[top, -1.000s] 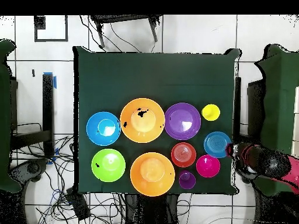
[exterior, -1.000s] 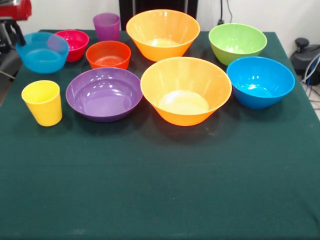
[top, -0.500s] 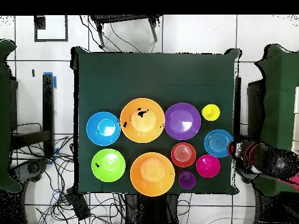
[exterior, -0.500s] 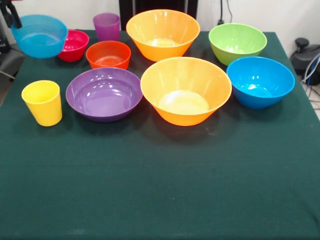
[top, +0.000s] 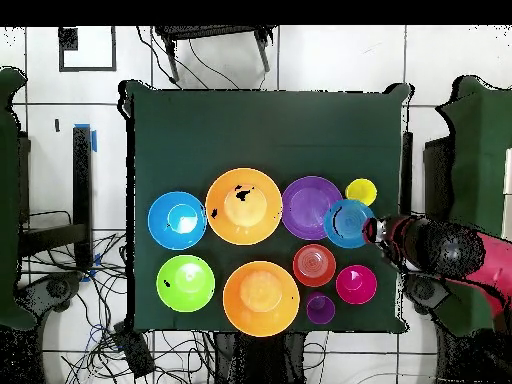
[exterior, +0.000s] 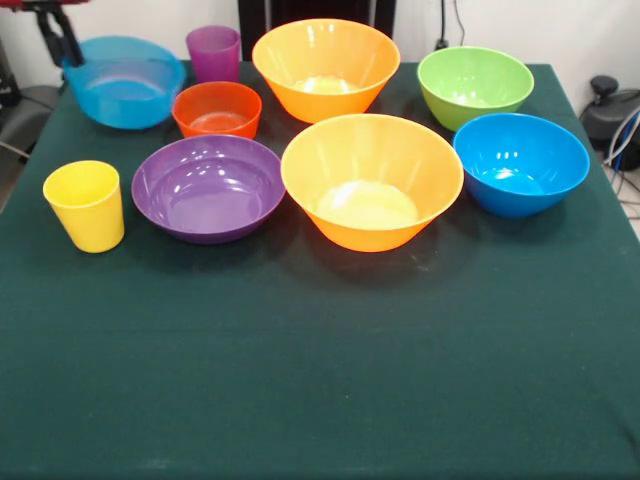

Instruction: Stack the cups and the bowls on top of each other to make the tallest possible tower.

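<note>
**Teal bowl held aloft at the table's edge**

Front view: the teal bowl (exterior: 124, 82) is gripped at its rim by the gripper (exterior: 62, 42), jaws clamped on the wall, and is carried above the table (exterior: 320, 380) beside the purple cup (exterior: 213, 53) and to the left of the orange-red bowl (exterior: 217, 109). The pink-red bowl is hidden.

Overhead view: the teal bowl (top: 349, 223) is seen overlapping the purple bowl (top: 311, 207), just beside the yellow cup (top: 361, 191). The pink-red bowl (top: 356, 284) is seen standing apart.
</note>
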`<action>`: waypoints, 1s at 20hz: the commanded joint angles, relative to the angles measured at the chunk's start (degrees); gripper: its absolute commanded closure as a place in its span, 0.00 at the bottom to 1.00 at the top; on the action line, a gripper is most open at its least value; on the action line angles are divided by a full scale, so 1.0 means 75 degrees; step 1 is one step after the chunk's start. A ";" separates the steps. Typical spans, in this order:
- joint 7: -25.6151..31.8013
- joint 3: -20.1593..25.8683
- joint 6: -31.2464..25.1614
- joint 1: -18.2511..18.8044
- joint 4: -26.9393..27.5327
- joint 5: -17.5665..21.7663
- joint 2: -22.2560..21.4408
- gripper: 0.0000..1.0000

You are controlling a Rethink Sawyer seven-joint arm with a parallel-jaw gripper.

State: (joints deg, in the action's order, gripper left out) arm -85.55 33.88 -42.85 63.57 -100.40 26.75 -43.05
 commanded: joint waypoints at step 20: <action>-0.1686 -0.1296 -0.1836 -0.3547 0.5210 -0.0733 0.2242 1.00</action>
State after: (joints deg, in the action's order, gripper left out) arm -90.95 28.77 -48.28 39.22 -74.15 21.24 -32.58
